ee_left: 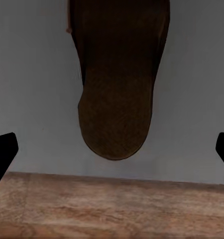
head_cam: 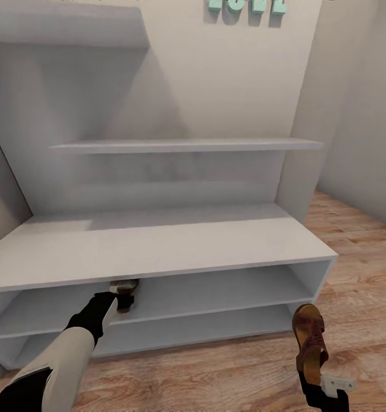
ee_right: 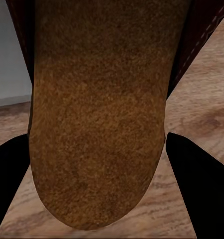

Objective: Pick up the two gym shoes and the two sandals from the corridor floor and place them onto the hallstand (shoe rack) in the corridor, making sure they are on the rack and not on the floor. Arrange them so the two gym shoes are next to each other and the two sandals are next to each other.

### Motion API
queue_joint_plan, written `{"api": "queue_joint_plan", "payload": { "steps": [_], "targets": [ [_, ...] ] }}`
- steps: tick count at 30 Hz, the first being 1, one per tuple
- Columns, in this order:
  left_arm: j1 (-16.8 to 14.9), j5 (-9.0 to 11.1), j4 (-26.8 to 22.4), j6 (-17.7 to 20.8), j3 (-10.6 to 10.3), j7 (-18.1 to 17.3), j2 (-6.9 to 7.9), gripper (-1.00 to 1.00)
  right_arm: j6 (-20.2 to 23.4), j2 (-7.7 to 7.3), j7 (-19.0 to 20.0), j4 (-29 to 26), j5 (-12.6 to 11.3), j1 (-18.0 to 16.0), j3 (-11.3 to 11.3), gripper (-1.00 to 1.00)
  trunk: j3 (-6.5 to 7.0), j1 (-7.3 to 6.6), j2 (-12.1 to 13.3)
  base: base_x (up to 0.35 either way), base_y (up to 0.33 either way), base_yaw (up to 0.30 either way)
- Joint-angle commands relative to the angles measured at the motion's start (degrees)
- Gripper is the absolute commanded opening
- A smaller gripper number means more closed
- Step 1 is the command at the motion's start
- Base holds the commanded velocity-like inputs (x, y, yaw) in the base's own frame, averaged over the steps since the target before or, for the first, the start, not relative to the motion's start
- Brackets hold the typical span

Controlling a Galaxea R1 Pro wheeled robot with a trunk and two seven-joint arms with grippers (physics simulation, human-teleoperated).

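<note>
One dark brown sandal (ee_left: pixel 117 84) lies flat on the upper open shelf of the light-grey hallstand (head_cam: pixel 158 246), near its front edge. My left gripper (head_cam: pixel 122 290) reaches under the bench top, open, its black fingertips (ee_left: pixel 3 152) wide apart on either side of that sandal's end. The sandal (head_cam: pixel 126 303) is mostly hidden under the bench top in the head view. My right gripper (head_cam: pixel 310 375) is shut on the second sandal (head_cam: pixel 309 337), held above the corridor floor (head_cam: pixel 215 372) in front of the hallstand's right end. Its tan footbed (ee_right: pixel 99 124) sits between the fingers. The gym shoes are out of view.
Two staggered wall shelves (head_cam: pixel 187 145) hang above the bench. The lower open shelf (head_cam: pixel 215 329) runs the bench's width. Teal letters (head_cam: pixel 247 7) sit on the wall. Wood floor extends to the right of the hallstand, bounded by a wall (head_cam: pixel 364 114).
</note>
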Motion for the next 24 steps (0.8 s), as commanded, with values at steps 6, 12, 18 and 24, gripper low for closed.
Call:
{"api": "queue_joint_plan", "payload": {
  "steps": [6, 12, 18, 24],
  "targets": [
    [0.0, -0.6, -0.1, 0.2, 0.4, -0.2, -0.05, 1.00, -0.2, 0.03, 0.5, 0.1, -0.1, 0.0, -0.4, -1.00, -0.05, -0.03, 0.0, -0.224, 0.157, 0.000],
    [0.0, -0.6, 0.0, 0.1, 0.4, -0.3, -0.11, 1.00, -0.2, 0.02, 0.5, 0.1, -0.1, 0.0, -0.4, -1.00, -0.05, -0.03, 0.0, -0.273, 0.189, 0.000],
    [0.0, -0.6, 0.0, 0.1, 0.3, -0.6, -0.13, 1.00, -0.2, 0.01, 0.5, 0.1, -0.1, 0.0, -0.4, -1.00, -0.05, -0.03, 0.0, -0.278, 0.192, 0.000],
    [2.3, -0.5, -0.1, -1.0, 0.4, -0.8, -0.07, 1.00, -0.2, 0.01, 0.5, 0.1, -0.1, -0.1, -0.4, -1.00, -0.05, -0.03, 0.0, -0.278, 0.192, 0.000]
  ]
}}
